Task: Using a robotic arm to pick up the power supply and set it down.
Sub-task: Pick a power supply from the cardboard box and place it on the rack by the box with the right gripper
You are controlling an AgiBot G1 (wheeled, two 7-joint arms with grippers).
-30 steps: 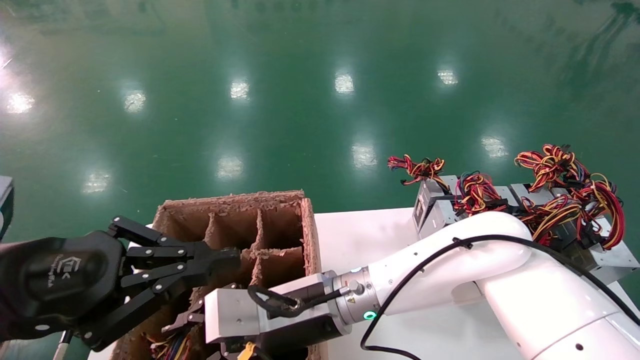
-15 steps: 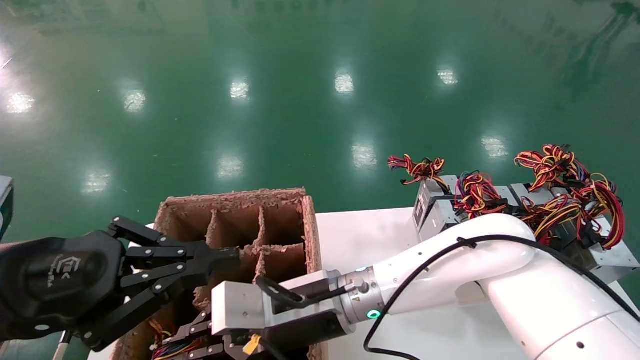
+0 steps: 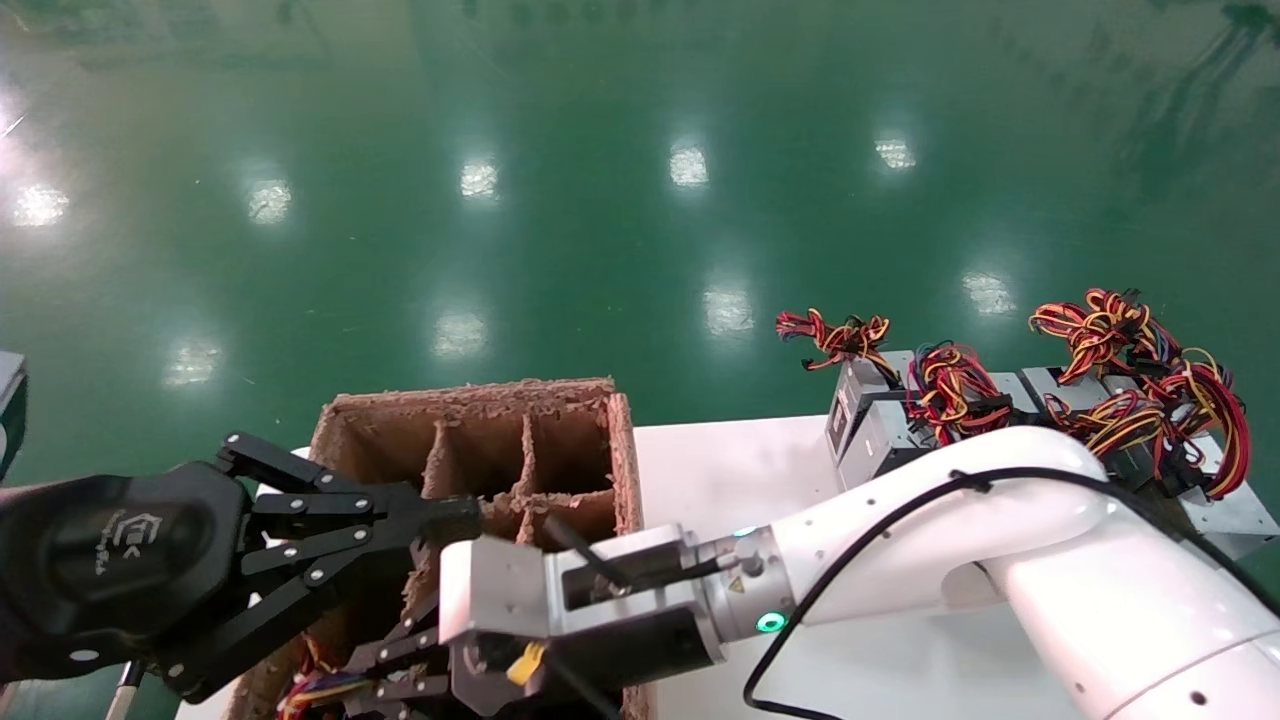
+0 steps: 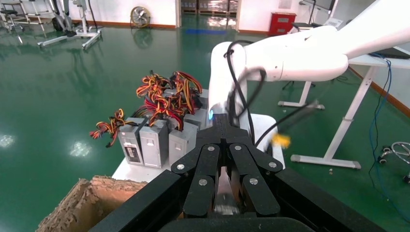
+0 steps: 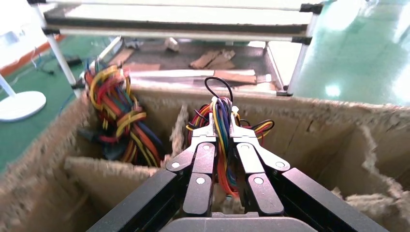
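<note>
Now right pincer (image 5: 221,126) clamped on power supply (image 5: 223,145) wires.

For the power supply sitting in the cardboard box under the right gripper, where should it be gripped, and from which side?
Probably from above, by the wire bundle: only it stands up out of the cardboard box, whose dividers wall off the sides. The right gripper is already shut around it. The metal body is hidden.

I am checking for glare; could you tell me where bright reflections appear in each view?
Head view: ceiling-light reflections dot the glossy green floor. Left wrist view: a floor glare patch beside the grey metal power supplies. Right wrist view: the white shelf frame is washed out.
</note>
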